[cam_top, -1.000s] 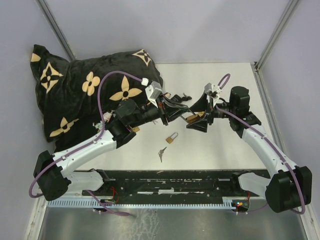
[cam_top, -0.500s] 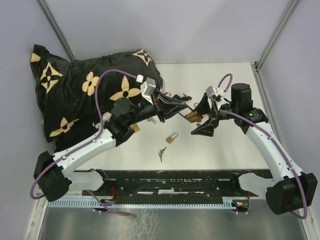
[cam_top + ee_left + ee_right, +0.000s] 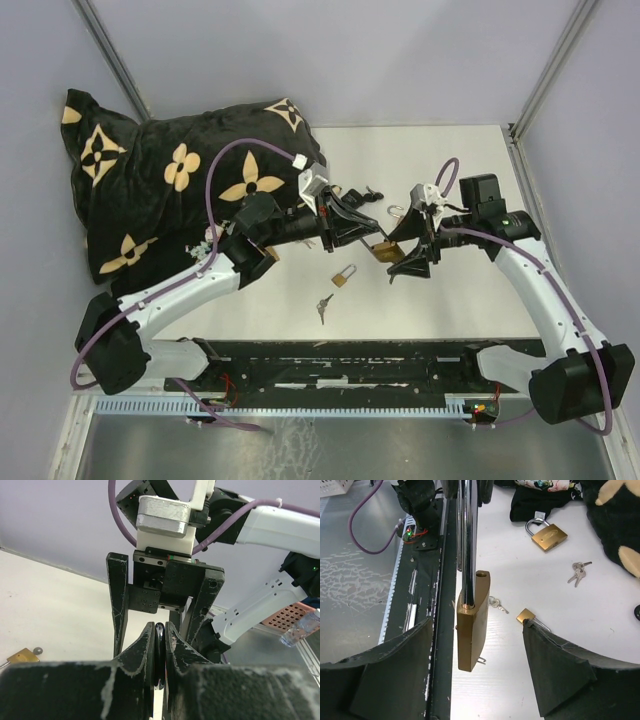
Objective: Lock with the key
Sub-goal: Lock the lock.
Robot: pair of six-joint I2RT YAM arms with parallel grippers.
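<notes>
My left gripper [image 3: 348, 222] is shut on the steel shackle [image 3: 467, 530] of a large brass padlock [image 3: 385, 250] and holds it above the table. In the left wrist view its fingers [image 3: 147, 645] pinch a thin dark bar. The padlock body [image 3: 472, 625] hangs between the spread fingers of my right gripper [image 3: 412, 258], which is open and not touching it. A small metal piece [image 3: 481, 659] sticks out near the padlock's lower end; I cannot tell if it is a key. A bunch of keys [image 3: 323, 305] lies on the table.
A small brass padlock [image 3: 343, 277] lies near the keys. Another padlock [image 3: 547, 535] and a single key [image 3: 496, 603] lie on the white table. A black cushion with tan flowers [image 3: 170, 180] fills the back left. A black rail [image 3: 350, 365] runs along the near edge.
My left gripper has held the large padlock in about the same place. My right gripper has shifted so that its open fingers now stand on either side of the padlock body.
</notes>
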